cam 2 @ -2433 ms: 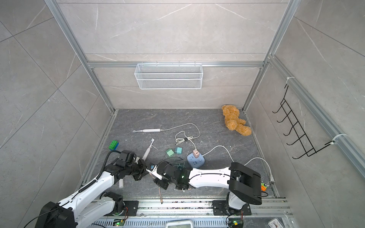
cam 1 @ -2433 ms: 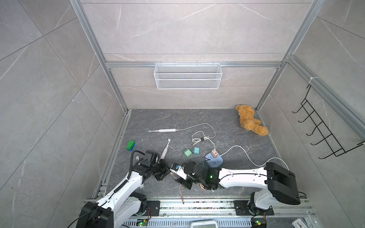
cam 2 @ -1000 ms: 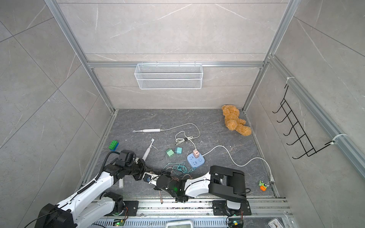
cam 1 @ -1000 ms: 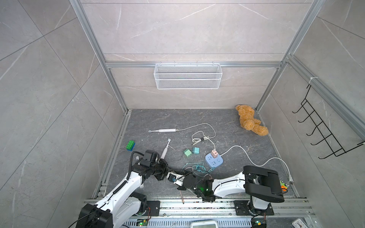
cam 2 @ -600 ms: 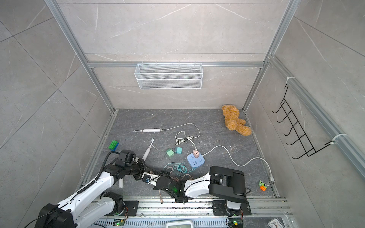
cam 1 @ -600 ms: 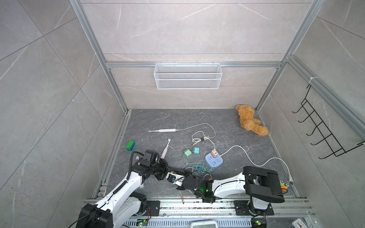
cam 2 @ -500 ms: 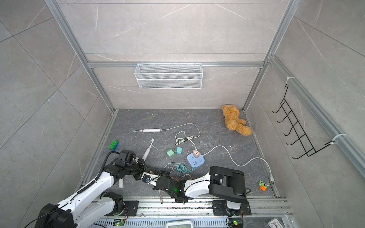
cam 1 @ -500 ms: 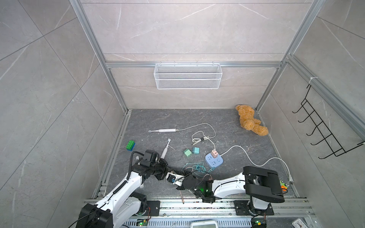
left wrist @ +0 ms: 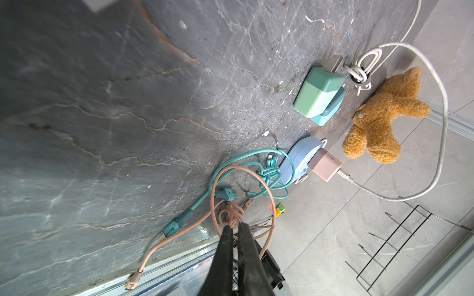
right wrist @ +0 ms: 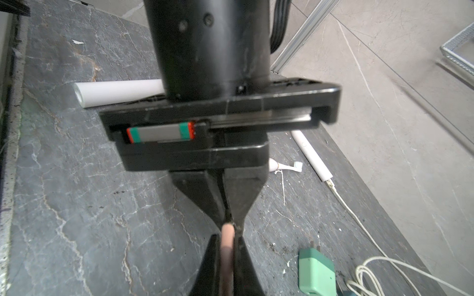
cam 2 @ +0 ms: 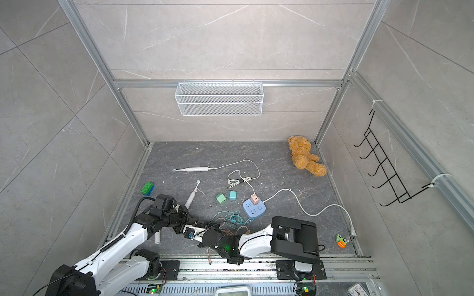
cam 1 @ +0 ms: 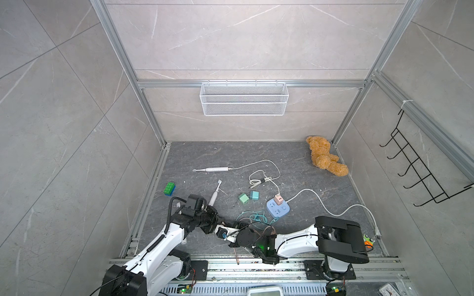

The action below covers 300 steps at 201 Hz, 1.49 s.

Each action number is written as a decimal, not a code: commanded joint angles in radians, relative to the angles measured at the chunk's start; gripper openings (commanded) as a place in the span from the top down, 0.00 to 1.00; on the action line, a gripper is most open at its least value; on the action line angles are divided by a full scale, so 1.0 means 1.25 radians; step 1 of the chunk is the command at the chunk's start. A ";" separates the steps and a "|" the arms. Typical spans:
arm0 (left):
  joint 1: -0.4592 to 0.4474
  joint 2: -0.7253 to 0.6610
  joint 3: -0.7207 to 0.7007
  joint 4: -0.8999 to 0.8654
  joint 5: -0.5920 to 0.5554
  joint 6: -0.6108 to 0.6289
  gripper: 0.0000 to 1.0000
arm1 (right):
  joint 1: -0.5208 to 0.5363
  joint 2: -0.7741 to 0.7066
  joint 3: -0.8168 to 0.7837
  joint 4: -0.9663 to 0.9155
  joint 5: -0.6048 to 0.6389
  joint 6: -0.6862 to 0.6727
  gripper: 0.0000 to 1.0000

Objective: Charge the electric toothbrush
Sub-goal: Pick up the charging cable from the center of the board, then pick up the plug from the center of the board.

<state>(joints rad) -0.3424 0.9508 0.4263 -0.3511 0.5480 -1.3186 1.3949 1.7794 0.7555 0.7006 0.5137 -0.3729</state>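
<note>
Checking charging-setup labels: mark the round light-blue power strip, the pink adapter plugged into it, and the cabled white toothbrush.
Round light-blue power strip (cam 1: 277, 211): in a top view, bare top face.
Pink adapter (cam 1: 278, 198): in a top view, body centre.
Cabled white toothbrush (cam 1: 215, 169): in a top view, handle middle.

In both top views we look steeply down from high overhead onto the whole bench (cam 1: 205, 153), far off. Our left wrist view skims low across it toward the teddy bear (left wrist: 384, 112); our right wrist view stares close at the left claw (right wrist: 226, 220); both catch the pink cable (left wrist: 211, 200).
</note>
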 commanded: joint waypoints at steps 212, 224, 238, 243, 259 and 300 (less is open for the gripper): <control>-0.124 0.192 0.340 -0.121 -0.359 0.119 0.02 | -0.331 -0.700 -0.361 -0.085 -0.560 0.693 1.00; -0.139 0.230 0.366 -0.113 -0.365 0.116 0.02 | -0.336 -0.719 -0.358 -0.128 -0.523 0.682 1.00; -0.159 0.279 0.399 -0.105 -0.375 0.110 0.02 | -0.337 -0.752 -0.343 -0.224 -0.454 0.655 1.00; -0.169 0.297 0.413 -0.106 -0.380 0.108 0.02 | -0.337 -0.763 -0.346 -0.237 -0.436 0.646 1.00; -0.186 0.356 0.457 -0.109 -0.386 0.103 0.02 | -0.337 -0.796 -0.360 -0.255 -0.412 0.619 1.00; -0.226 0.493 0.555 -0.116 -0.399 0.089 0.03 | -0.337 -0.821 -0.322 -0.387 -0.349 0.560 1.00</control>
<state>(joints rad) -0.6025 1.4940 1.0473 -0.4942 0.0753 -1.1866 0.9775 0.7635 0.3183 0.3607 -0.0086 0.3927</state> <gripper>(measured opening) 0.979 0.104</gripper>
